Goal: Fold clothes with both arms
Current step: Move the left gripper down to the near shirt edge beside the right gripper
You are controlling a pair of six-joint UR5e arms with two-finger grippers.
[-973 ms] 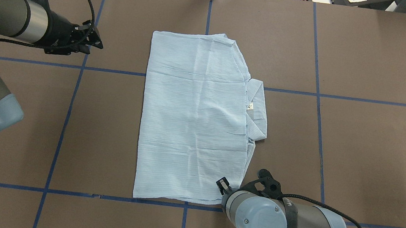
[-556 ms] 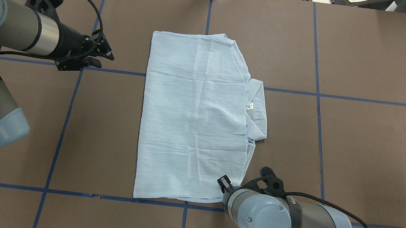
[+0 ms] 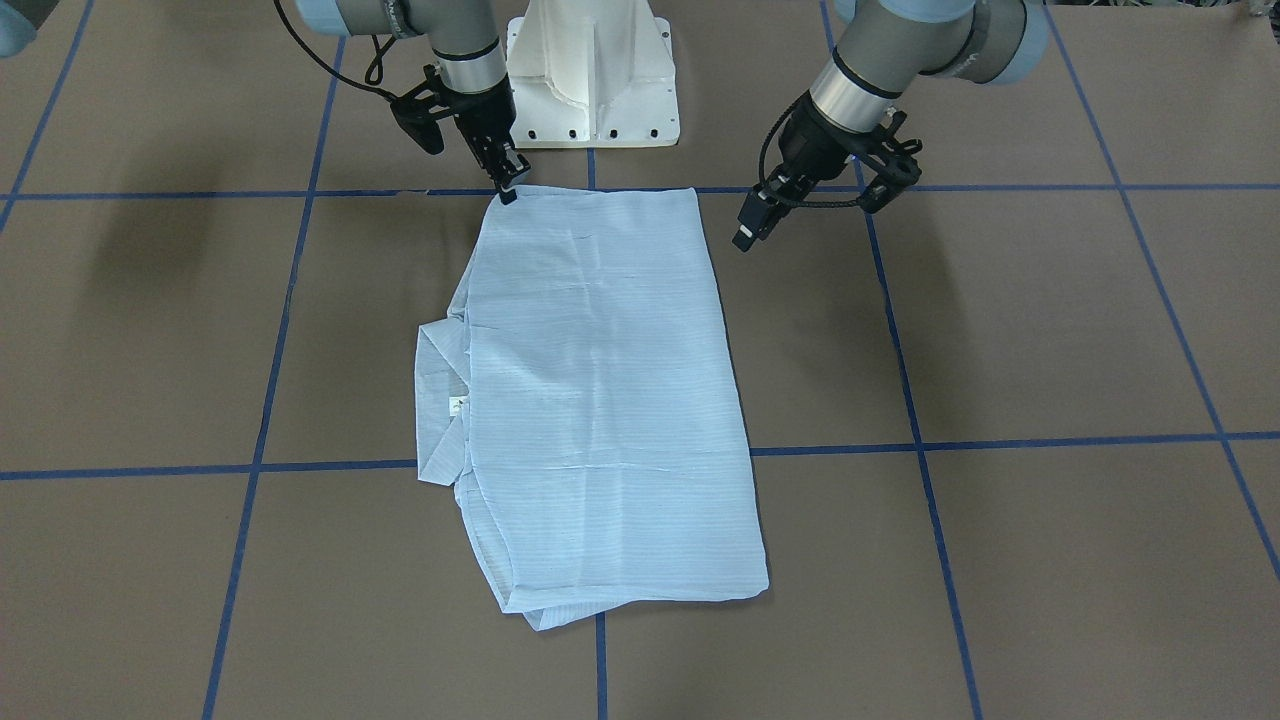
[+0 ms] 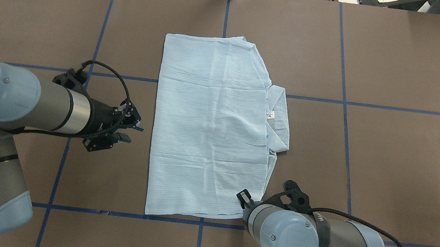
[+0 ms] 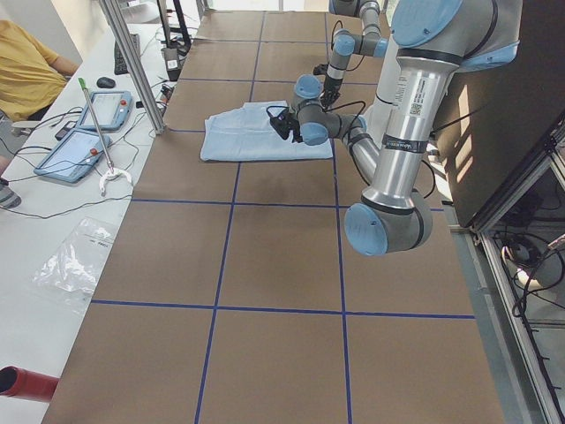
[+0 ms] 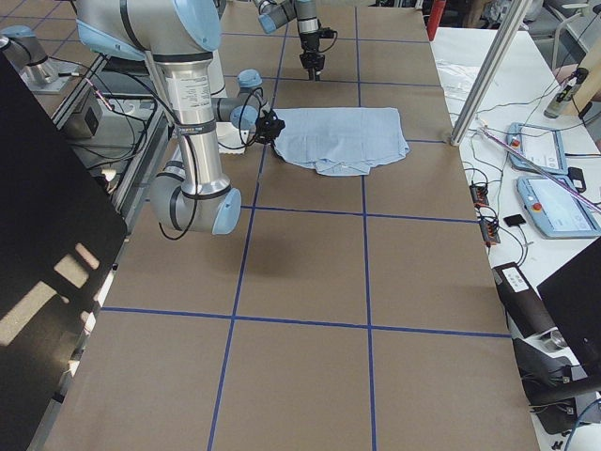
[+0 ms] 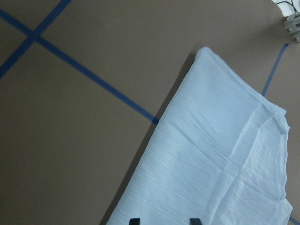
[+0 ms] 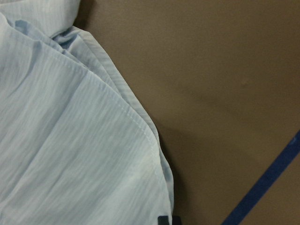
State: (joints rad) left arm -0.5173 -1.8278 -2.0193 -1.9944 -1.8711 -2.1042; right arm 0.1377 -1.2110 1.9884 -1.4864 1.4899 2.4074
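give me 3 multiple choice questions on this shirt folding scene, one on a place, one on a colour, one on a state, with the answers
1. Toward which side does the collar stick out of the folded shirt?
A. the robot's left
B. the robot's right
C. the robot's base

2. What colour are the tape lines?
A. blue
B. yellow
C. red

3. How is the left gripper?
A. shut on a sleeve
B. lifting the collar
C. open, off the shirt

Answers:
1 B: the overhead view shows the collar past the shirt's right edge.
2 A: every line of the grid is blue.
3 C: it stands open beside the shirt's left edge, not touching it.
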